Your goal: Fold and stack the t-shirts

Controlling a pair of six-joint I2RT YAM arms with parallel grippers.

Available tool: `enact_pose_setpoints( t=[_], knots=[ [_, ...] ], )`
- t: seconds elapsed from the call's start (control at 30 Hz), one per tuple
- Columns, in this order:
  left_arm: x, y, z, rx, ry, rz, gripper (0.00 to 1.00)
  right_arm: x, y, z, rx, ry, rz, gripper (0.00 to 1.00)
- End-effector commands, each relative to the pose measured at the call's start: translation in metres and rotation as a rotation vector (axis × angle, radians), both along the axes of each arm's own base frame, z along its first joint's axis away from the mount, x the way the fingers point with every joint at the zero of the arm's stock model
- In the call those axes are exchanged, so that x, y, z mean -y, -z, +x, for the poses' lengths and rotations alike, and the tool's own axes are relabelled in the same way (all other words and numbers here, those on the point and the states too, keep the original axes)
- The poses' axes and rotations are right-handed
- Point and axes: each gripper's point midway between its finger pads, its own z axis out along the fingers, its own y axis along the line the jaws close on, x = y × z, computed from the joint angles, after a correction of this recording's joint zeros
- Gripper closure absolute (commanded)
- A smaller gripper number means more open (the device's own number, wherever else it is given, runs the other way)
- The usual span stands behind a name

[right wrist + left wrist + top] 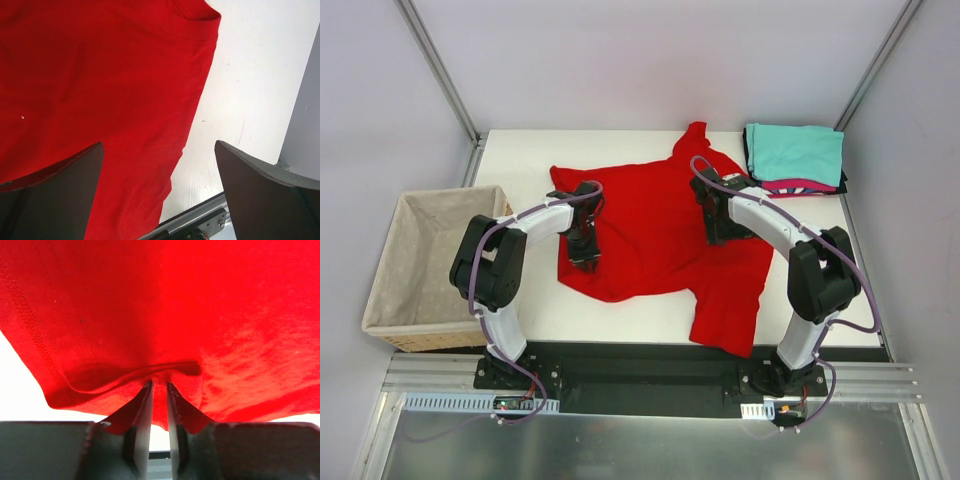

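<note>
The left jaws pinch the red t-shirt (650,230) near its left edge; the right jaws, wide open and empty, should grip level with them.

The red t-shirt (655,230) is soft matt cloth, the basket (420,338) rough woven wicker.

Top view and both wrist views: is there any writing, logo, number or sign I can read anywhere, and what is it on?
No text can be read in any view.
red t-shirt: plain, no print.
folded t-shirts: a bit of print showing at the front edge, no readable text.
basket: no label showing.
small parts at the arm bases: any marking is too small to read.
</note>
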Motion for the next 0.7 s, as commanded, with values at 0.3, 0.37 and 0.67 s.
enact_pose_setpoints(
  t=[0.3,0.37,0.67],
  knots=[
    [-0.007,0.014,-0.009,-0.044,0.001,0.05,1.0,0.003,0.0,-0.003,0.009,0.012,-0.013,0.03],
    [-0.008,0.015,-0.009,-0.043,0.001,0.053,1.0,0.002,0.0,-0.003,0.01,0.011,-0.011,0.03],
    [-0.007,-0.021,-0.002,0.087,-0.018,0.016,1.0,0.004,0.001,-0.004,0.007,0.012,-0.013,0.03]
  ],
)
